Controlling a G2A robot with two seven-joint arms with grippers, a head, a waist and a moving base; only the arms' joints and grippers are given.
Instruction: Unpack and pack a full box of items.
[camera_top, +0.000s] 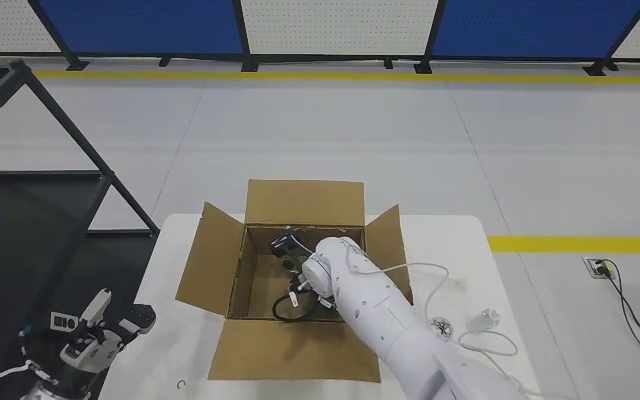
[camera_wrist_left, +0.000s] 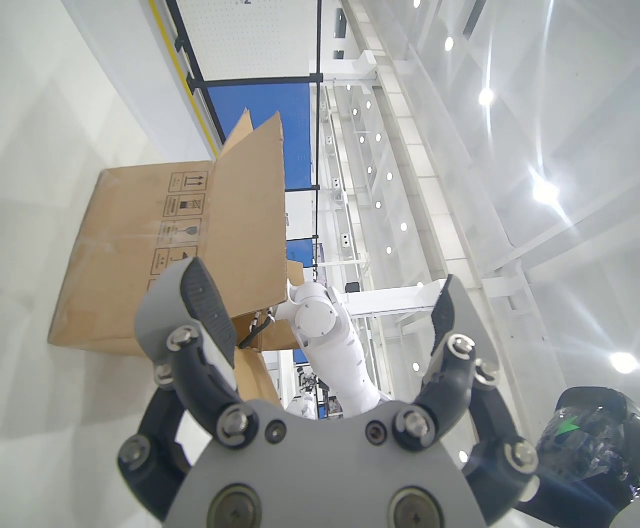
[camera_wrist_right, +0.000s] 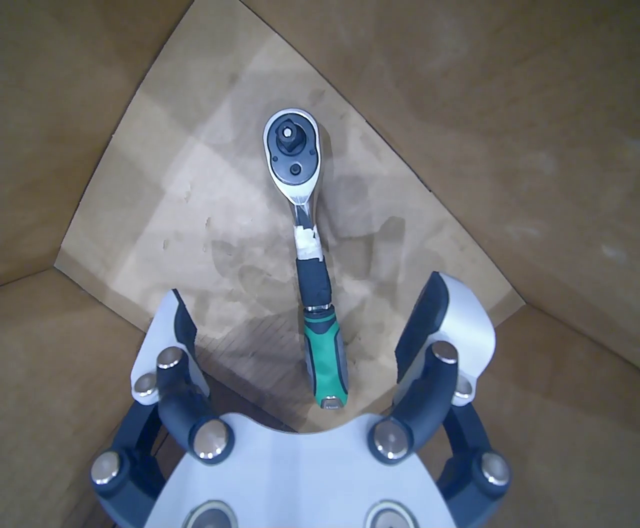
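Lying in the box (camera_wrist_right: 500, 125) is a ratchet (camera_wrist_right: 311, 280).

My table (camera_top: 450, 240) is white and stands on a pale grey floor (camera_top: 330, 130); a yellow line (camera_top: 330, 74) runs along the far side, below blue panels (camera_top: 140, 25) and a white pegboard (camera_top: 335, 25) in black frames; a black rack (camera_top: 60, 200) stands to my left; a socket (camera_top: 597, 267) sits on the floor to my right; overhead, bright lamps (camera_wrist_left: 486, 96) dot a white ceiling (camera_wrist_left: 525, 200).

top view looks down from high on the open box (camera_top: 305, 200); left wrist, low outside, faces its wall; right wrist, close inside, its floor.
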